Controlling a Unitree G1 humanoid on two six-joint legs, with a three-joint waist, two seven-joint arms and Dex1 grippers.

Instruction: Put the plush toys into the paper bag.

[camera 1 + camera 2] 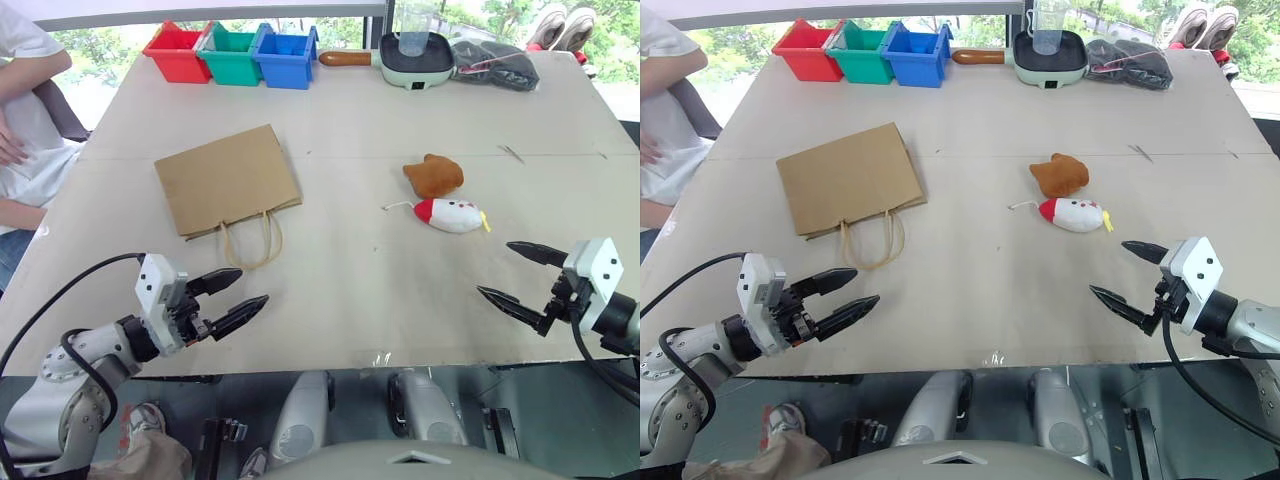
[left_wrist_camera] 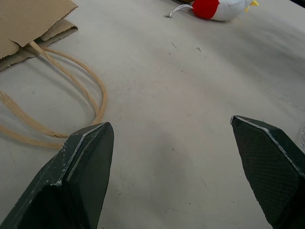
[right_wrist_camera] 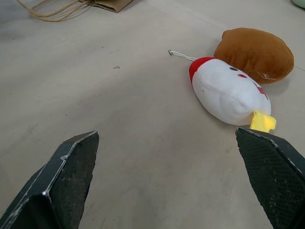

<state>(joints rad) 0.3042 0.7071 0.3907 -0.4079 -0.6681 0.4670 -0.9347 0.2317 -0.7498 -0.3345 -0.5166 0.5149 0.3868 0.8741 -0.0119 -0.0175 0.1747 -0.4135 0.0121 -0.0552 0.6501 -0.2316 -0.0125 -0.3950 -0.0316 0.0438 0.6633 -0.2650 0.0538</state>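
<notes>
Left eye view runs from the left gripper (image 1: 233, 295) at the lower left, fingers spread and empty above the table (image 1: 350, 290), near the front edge. Just above it, in the left centre of the frame, the paper bag (image 1: 225, 178) lies flat, its mouth and the two handles (image 1: 250, 238) turned toward the near edge. Right of centre sit the plush toys: the orange-brown one (image 1: 433, 175) and, just below it and close beside it, the white one (image 1: 452, 214) with its red end and thin tail pointing left. At the lower right the right gripper (image 1: 515, 273) hangs with fingers spread, holding nothing, near the white toy but apart from it.

Nothing has gone in yet, so the step in hand looks like a first pick. The right gripper is the nearer one; it would do well to straddle the white toy across its short width and close on the body, not on the tail or the yellow tip. The flat bag is the harder part: the left gripper would probably need to lift a handle or the upper lip to open the mouth before a toy can slide in.
</notes>
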